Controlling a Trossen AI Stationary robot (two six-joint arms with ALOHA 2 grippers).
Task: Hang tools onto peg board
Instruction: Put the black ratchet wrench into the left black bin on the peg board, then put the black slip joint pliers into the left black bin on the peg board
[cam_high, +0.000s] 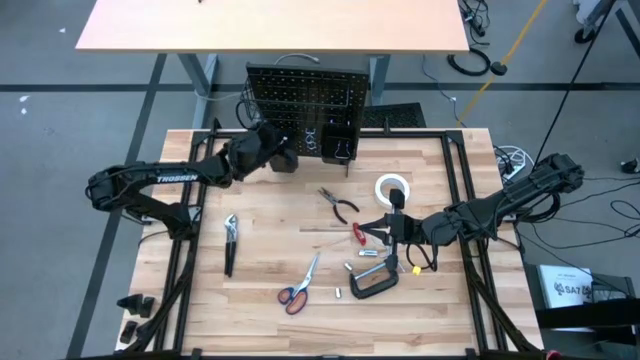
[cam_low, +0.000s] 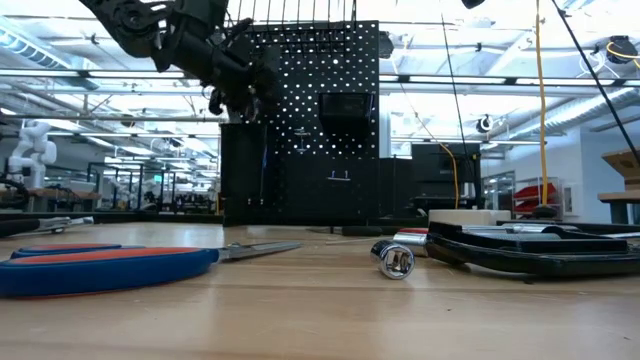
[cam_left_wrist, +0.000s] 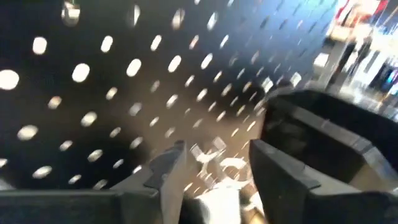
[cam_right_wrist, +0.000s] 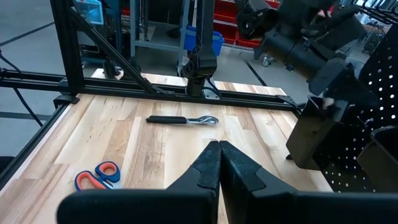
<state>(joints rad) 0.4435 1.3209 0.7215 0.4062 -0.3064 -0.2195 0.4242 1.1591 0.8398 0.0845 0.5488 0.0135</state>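
The black peg board stands upright at the table's far edge, with black bins along its lower part; it also shows in the low view. My left gripper is raised at the board's left part, part open; whether there is anything between its fingers, I cannot tell. My right gripper is shut and empty above the table, beside the red screwdriver and near the white tape roll. Pliers, orange-handled scissors and the black C-clamp lie flat on the table. My left gripper has its two fingers apart, close in front of the peg board's holed face. The gripper is lifted clear of the table.
A dark-handled tool with a silver head lies at the table's left, and also shows in the right wrist view. Small silver sockets lie near the C-clamp, one in the low view. A black frame borders the table.
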